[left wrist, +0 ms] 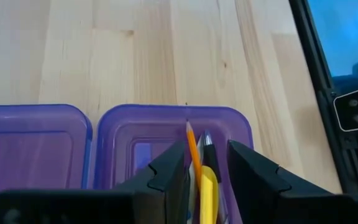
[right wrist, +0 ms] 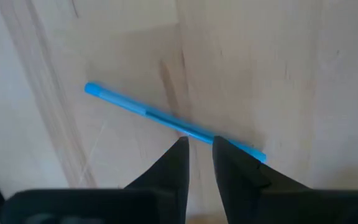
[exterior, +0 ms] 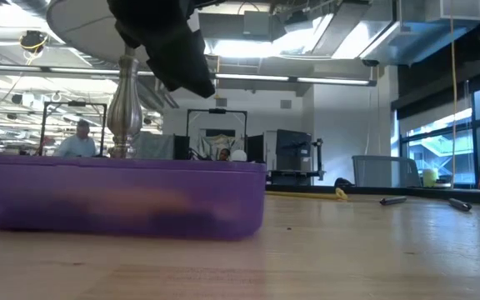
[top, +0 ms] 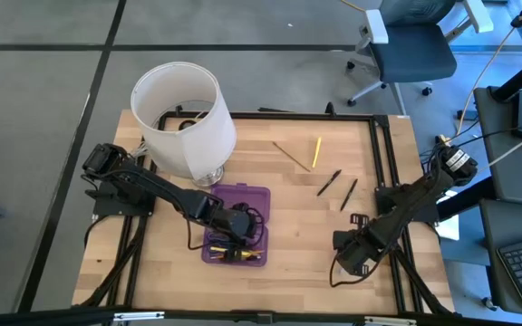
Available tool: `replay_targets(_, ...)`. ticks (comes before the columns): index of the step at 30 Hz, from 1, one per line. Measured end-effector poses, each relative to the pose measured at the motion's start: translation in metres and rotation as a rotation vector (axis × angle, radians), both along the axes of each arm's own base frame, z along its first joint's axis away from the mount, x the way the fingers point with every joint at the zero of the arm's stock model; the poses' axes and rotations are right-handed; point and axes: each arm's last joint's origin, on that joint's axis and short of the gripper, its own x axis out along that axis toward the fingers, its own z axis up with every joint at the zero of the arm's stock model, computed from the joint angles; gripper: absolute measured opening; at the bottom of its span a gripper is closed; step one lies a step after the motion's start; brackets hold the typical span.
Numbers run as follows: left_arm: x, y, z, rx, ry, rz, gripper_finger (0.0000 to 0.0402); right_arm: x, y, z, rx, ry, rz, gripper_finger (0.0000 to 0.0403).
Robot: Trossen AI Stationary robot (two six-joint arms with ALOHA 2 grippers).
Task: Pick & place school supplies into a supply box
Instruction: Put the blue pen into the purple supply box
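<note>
A translucent purple supply box (top: 239,223) is showing at lower centre of the high view, with yellow pencils (left wrist: 207,186) lying inside. A white lampshade (top: 185,116) is standing at upper left on the pale wood-grain table (top: 315,235). A yellow pencil (top: 316,152) and what are probably black pens (top: 329,182) are lying right of centre. A bright blue pen (right wrist: 166,118) is crossing the right wrist view.
</note>
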Motion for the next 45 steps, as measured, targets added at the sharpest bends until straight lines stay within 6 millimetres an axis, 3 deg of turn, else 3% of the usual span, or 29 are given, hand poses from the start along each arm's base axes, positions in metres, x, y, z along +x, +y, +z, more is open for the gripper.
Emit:
replay_targets(23, 0.001, 0.002, 0.000, 0.061, -0.021, 0.045, 0.0107, 0.004, -0.003, 0.000, -0.008, -0.018, -0.058, 0.0081)
replay_targets(26, 0.001, 0.002, 0.000, 0.061, -0.021, 0.045, 0.0109, 0.002, -0.005, 0.000, -0.026, -0.003, -0.050, 0.0105)
replay_targets(35, 0.001, 0.002, 0.000, 0.062, -0.021, 0.045, 0.0107, -0.001, -0.007, 0.000, -0.056, 0.024, -0.043, 0.0231)
replay_targets(40, 0.001, 0.002, 0.000, 0.062, -0.021, 0.045, 0.0108, -0.004, 0.002, 0.000, -0.013, 0.016, -0.014, 0.0257)
replay_targets(45, 0.001, 0.002, 0.000, 0.063, -0.022, 0.046, 0.0111, -0.011, 0.008, -0.001, -0.056, -0.023, 0.035, 0.0255)
